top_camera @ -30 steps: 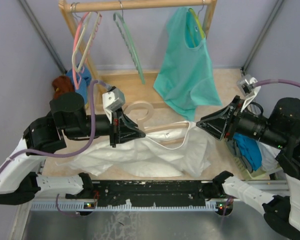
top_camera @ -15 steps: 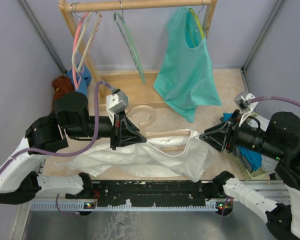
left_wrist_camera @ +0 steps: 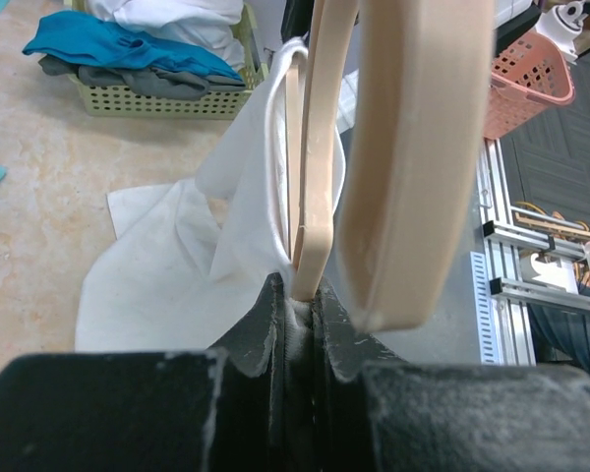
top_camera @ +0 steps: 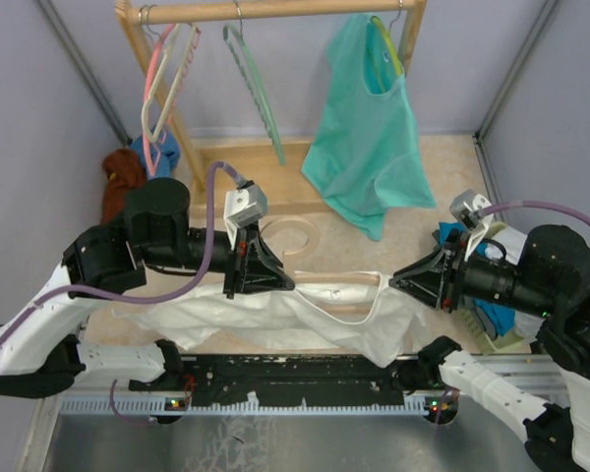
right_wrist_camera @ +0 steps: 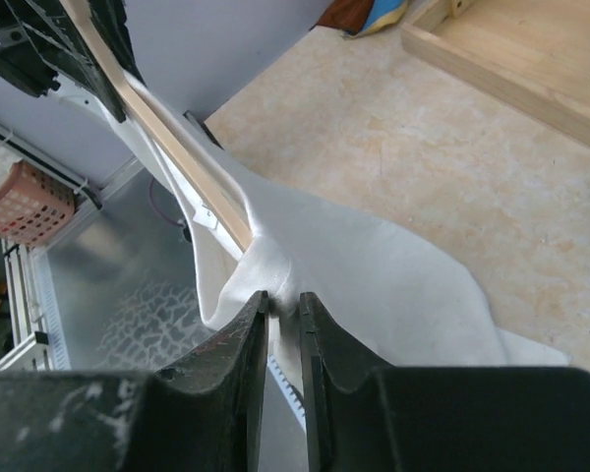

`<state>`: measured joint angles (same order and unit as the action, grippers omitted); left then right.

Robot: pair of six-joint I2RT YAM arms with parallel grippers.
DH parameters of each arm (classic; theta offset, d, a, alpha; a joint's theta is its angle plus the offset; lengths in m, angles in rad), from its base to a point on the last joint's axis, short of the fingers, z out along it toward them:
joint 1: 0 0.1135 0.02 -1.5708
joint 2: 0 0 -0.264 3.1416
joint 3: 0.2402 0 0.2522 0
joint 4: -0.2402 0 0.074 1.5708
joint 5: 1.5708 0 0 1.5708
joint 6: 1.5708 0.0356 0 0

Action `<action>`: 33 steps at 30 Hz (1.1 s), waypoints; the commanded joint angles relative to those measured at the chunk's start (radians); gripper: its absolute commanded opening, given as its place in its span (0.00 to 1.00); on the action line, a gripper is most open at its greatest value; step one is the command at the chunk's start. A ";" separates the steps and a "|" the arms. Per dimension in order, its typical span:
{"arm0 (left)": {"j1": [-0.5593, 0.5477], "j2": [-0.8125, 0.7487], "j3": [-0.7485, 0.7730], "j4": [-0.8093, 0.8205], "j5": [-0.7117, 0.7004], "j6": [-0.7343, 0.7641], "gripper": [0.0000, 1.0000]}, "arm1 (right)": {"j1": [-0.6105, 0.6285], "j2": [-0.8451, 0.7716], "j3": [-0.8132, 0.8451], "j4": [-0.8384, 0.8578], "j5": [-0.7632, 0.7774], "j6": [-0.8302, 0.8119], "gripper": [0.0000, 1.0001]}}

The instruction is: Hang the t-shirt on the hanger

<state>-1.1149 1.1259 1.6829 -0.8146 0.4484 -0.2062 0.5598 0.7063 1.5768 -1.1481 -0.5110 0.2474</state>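
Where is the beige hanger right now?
The hanger sits centre in the top view, clamped by the left gripper, its bar running right inside the t-shirt collar, which the right gripper pinches.

The t-shirt (top_camera: pixel 275 320) hides part of the hanger (top_camera: pixel 336 289)
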 commanded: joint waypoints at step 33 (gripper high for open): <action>0.000 0.056 0.118 0.113 0.073 -0.004 0.00 | -0.003 -0.049 -0.164 0.189 -0.316 0.044 0.34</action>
<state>-1.1156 1.1870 1.7447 -0.8230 0.5270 -0.2062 0.5598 0.6556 1.4216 -1.0012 -0.7780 0.2810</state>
